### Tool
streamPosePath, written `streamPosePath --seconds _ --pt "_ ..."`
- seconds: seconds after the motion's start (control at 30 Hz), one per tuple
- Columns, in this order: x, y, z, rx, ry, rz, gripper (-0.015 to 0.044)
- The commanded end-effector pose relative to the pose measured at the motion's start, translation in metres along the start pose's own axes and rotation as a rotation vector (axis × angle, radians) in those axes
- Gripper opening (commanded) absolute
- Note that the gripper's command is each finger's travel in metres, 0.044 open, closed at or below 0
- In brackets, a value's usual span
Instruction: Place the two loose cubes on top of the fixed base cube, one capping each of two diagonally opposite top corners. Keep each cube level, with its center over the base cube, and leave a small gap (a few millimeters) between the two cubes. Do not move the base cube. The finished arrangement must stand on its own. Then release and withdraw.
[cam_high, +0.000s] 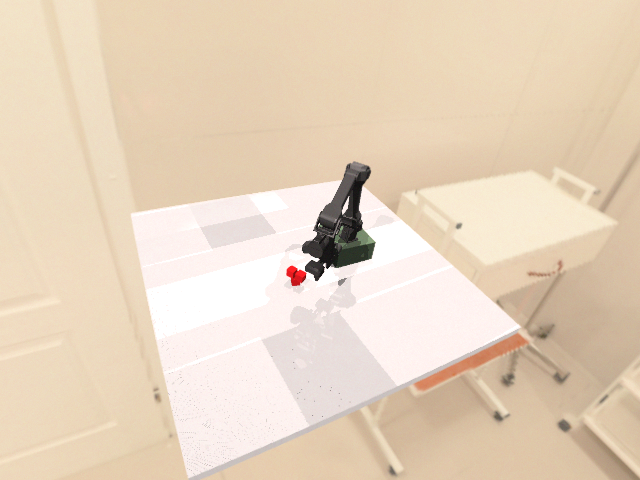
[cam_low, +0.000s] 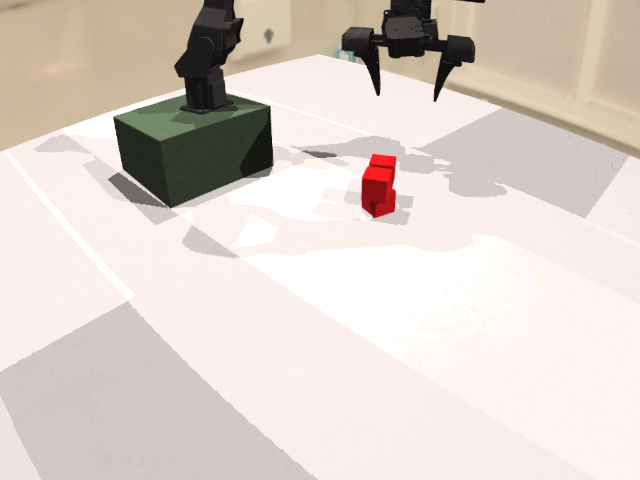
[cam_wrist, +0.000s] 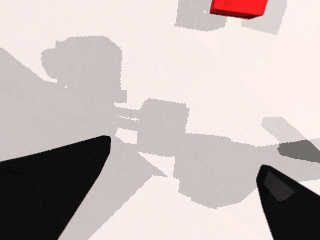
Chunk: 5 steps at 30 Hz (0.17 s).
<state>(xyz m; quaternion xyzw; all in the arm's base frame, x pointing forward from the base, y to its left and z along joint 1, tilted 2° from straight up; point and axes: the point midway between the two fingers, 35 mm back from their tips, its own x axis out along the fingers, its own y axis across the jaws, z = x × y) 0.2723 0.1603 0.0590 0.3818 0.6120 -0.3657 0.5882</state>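
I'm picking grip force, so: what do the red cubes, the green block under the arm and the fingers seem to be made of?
Red cubes: flat, uniform red with crisp edges, matte; possibly plastic or painted wood, unclear. Green block: dull dark green, no shine or grain; material open. Fingers: matte black, tapered to points, likely hard plastic or metal.
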Motion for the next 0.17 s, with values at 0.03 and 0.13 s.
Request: streamPosePath --seconds 0.03,0.13 --pt "-0.0006 0.0011 -0.0027 0.023 0.000 0.000 0.0400" --pt "-0.0006 0.0011 -0.0027 0.023 0.000 0.000 0.0400"
